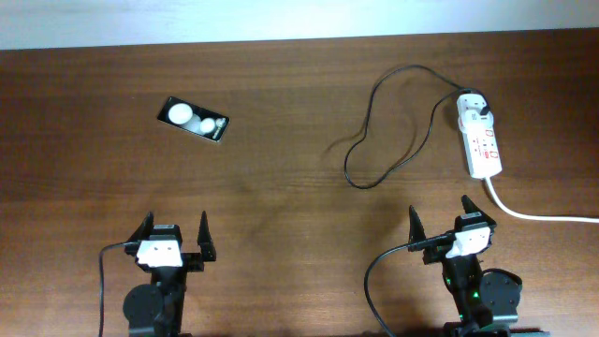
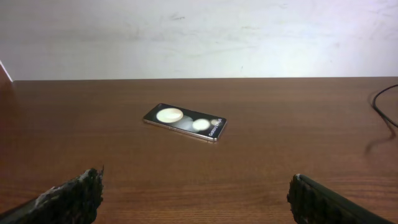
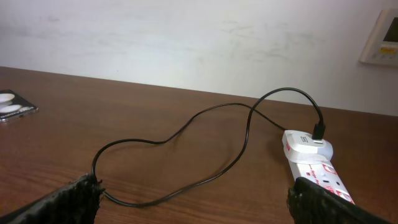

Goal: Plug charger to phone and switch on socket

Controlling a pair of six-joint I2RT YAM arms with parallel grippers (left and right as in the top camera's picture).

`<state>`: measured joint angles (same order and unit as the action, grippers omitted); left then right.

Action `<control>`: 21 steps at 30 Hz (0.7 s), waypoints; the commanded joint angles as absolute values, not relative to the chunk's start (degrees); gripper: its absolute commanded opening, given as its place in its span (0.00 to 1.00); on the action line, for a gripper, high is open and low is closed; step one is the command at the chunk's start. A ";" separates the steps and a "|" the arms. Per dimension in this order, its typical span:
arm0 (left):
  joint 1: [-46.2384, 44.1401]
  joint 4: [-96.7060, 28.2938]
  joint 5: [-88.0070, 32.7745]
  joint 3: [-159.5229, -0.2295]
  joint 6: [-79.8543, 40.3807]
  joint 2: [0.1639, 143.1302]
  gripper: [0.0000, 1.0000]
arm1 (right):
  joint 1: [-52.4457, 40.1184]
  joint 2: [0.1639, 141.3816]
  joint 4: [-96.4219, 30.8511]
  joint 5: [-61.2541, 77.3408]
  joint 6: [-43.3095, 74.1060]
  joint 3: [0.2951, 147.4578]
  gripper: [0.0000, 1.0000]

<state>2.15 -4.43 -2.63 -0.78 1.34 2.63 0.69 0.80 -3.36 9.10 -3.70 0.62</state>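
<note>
The black phone [image 1: 194,119] lies tilted on the wooden table at the far left, its glossy face showing white round reflections; it also shows in the left wrist view [image 2: 185,121]. The white socket strip [image 1: 479,139] lies at the far right, the charger's white plug head [image 1: 473,106] seated in its far end. The black charger cable [image 1: 374,140] loops left from it across the table; it shows in the right wrist view [image 3: 186,155]. My left gripper [image 1: 174,236] is open and empty at the front left. My right gripper [image 1: 440,223] is open and empty in front of the socket [image 3: 317,168].
A thick white cord [image 1: 538,215] runs from the socket's near end off the right edge. The table's far edge meets a white wall [image 2: 199,37]. A white wall plate [image 3: 382,37] shows at the right.
</note>
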 commanded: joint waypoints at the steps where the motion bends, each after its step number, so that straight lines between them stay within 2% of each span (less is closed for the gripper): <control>1: 2.02 -4.58 -3.25 -0.58 2.26 2.63 0.99 | 0.38 0.62 -3.62 9.85 -4.08 0.32 0.99; 13: 2.02 -4.40 -3.25 -0.58 2.26 2.63 0.99 | 0.38 0.62 -3.62 9.85 -4.08 0.32 0.99; 18: 2.02 5.69 -5.39 -2.92 -1.10 2.63 0.99 | 0.38 0.62 -3.62 9.87 -4.08 0.32 0.99; 21: 2.02 6.39 -5.39 -8.10 -2.15 2.63 0.99 | 0.38 0.62 -3.62 9.87 -4.08 0.32 0.99</control>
